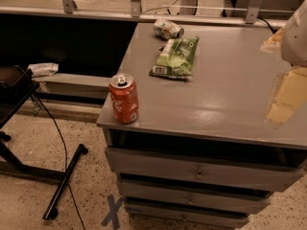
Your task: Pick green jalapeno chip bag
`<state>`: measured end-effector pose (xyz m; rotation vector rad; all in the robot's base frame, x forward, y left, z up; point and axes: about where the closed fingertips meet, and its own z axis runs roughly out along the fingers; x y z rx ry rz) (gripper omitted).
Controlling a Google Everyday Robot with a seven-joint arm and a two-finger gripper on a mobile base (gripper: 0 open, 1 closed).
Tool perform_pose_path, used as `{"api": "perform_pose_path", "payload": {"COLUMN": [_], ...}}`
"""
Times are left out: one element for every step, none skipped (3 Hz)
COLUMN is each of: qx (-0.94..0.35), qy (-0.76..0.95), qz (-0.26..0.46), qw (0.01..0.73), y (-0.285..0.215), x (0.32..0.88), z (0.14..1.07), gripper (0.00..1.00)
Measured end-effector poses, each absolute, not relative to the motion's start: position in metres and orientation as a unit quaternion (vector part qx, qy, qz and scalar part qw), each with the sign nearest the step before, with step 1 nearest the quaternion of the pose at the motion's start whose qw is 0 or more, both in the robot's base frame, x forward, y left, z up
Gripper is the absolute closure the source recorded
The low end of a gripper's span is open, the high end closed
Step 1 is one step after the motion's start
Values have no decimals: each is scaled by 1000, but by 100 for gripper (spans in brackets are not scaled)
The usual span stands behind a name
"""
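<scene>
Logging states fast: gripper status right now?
Gripper: at the view's right edge, away from the green jalapeno chip bag; open.

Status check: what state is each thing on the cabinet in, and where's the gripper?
green jalapeno chip bag: lying flat on the cabinet top, not held.
red-orange soda can: upright at the front left corner.
crushed can: on its side behind the bag.
gripper: at the right edge over the cabinet top, apart from the bag.
</scene>
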<state>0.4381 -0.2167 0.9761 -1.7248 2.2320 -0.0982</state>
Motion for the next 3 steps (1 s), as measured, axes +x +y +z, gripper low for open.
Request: {"api": "perform_pose_path", "payload": {"qx": [-603,-606,-611], "qy": [781,774,755], "qz": [-34,-36,-33], "qw": [159,180,234], "y": [-217,-213,-197], "x": [438,468,545], "z": [976,974,970], "gripper": [0,0,0]}}
